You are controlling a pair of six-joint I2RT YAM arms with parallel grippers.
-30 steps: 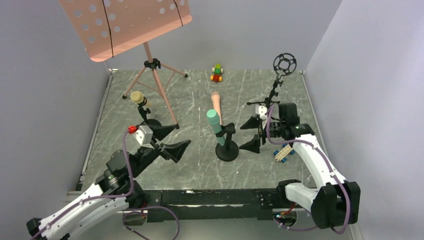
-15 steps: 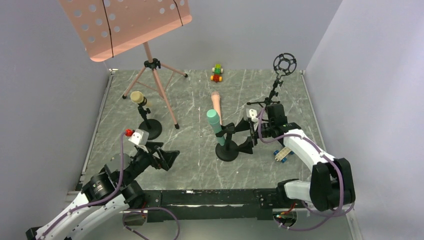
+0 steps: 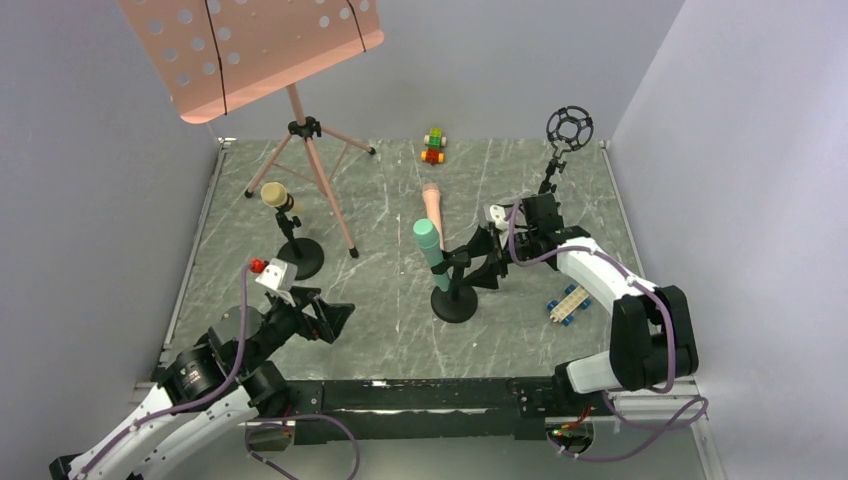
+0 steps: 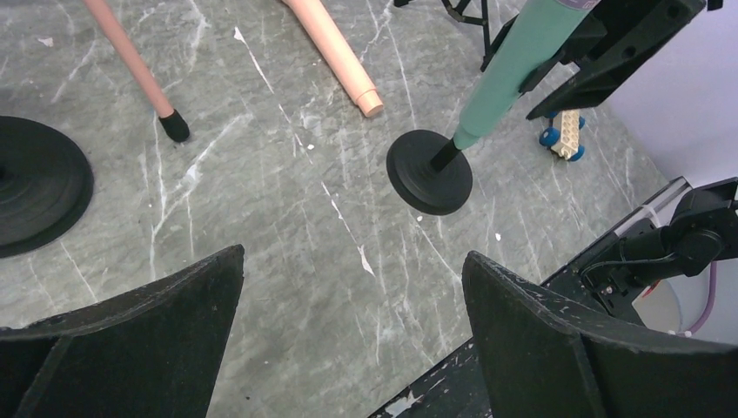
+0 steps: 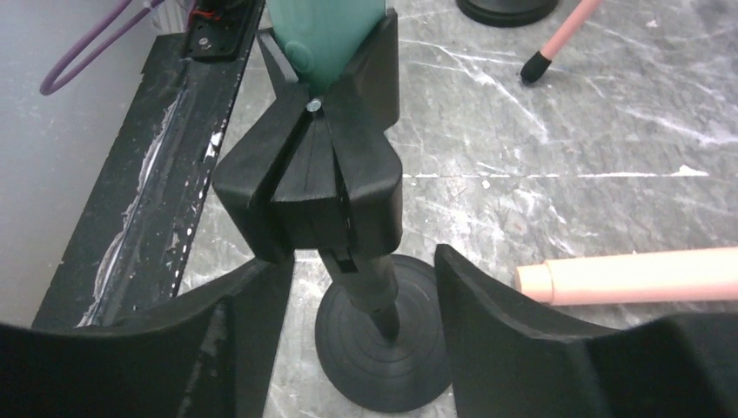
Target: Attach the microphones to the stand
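The pink music stand [image 3: 262, 50] towers over the far left of the table [image 3: 385, 325], well beyond the left gripper [image 4: 352, 261], and looks to have no part in the job.

Of the three microphone stands, two are filled. The left stand [image 3: 298, 255], ahead of the left gripper, carries the yellow microphone [image 3: 275, 194]. The middle stand [image 3: 455, 300] holds the green microphone [image 3: 428, 240] in its clip [image 5: 326, 174], and that clip sits right between the fingers of the right gripper [image 3: 485, 260]. The tall stand [image 3: 556, 165] with the ring on top, behind the right gripper's wrist, is bare.

The pink microphone [image 3: 432, 205] lies flat on the table just beyond the right gripper, touched by neither arm. So I judge the task about two thirds done: the pink one is not yet lifted or fitted, most likely into the ring.

The right gripper's jaws stand partly apart on either side of the clip. A gap shows on one side, so they do not look clamped on it. The left gripper is spread wide, holds nothing and hangs over bare table.

Two small toy cars [image 3: 434, 145] [image 3: 567, 303] sit apart from both grippers.
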